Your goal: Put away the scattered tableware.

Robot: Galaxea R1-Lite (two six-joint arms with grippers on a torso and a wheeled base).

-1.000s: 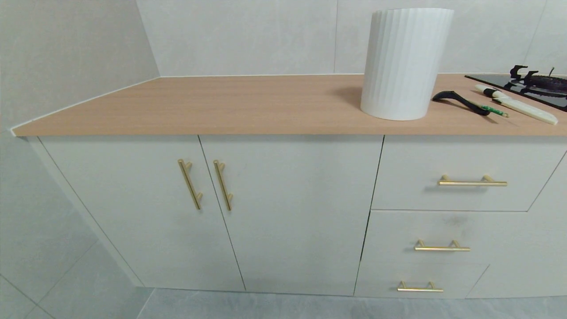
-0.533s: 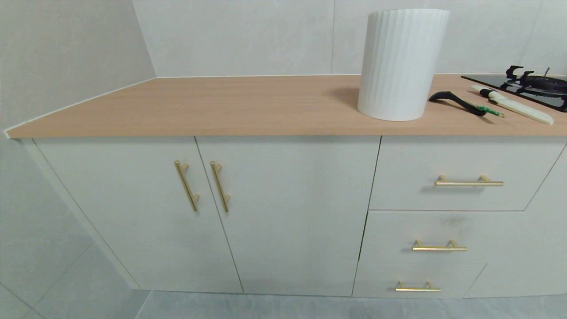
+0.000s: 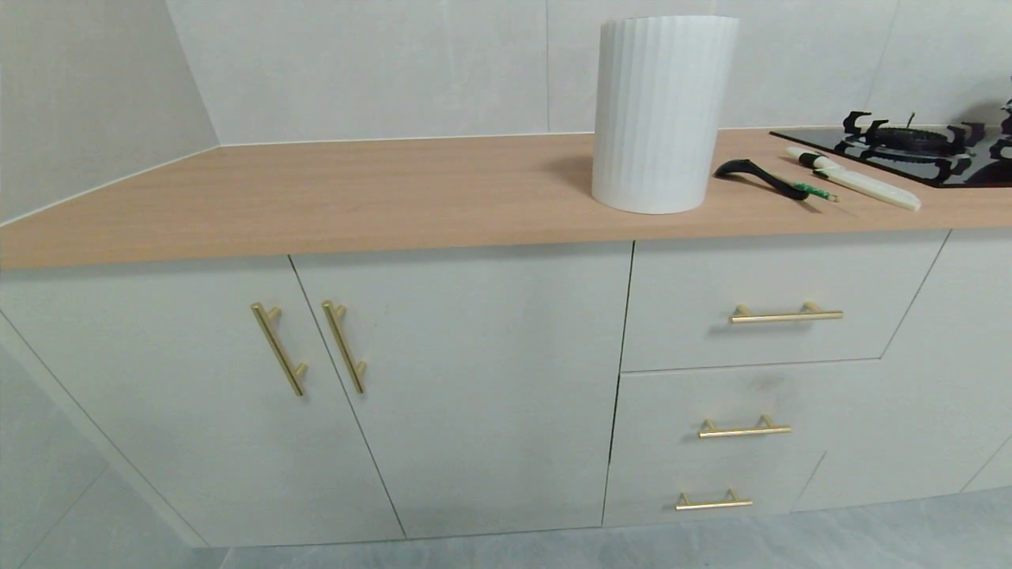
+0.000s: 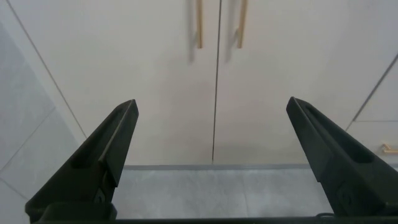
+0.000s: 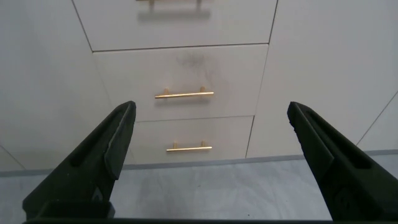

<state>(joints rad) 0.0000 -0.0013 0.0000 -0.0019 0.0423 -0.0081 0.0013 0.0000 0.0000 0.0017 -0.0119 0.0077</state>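
Observation:
On the wooden countertop (image 3: 356, 190) stands a tall white ribbed container (image 3: 660, 111). Just to its right lie a black-handled utensil (image 3: 760, 178), a thin green utensil (image 3: 818, 192) and a white knife (image 3: 854, 179) with a black band. My left gripper (image 4: 211, 112) is open, low down in front of the double cabinet doors (image 4: 217, 68). My right gripper (image 5: 211, 112) is open too, low before the drawer fronts (image 5: 183, 81). Nothing sits between either pair of fingers.
A black gas hob (image 3: 909, 146) occupies the counter's far right. Below the counter are two doors with gold handles (image 3: 308, 348) and three drawers with gold handles (image 3: 785, 314). Grey tiled wall stands to the left; grey floor (image 3: 553, 549) runs along the base.
The whole head view has shifted: the counter and cabinets now sit further left in the picture, showing more of the hob. Nothing on the counter has moved.

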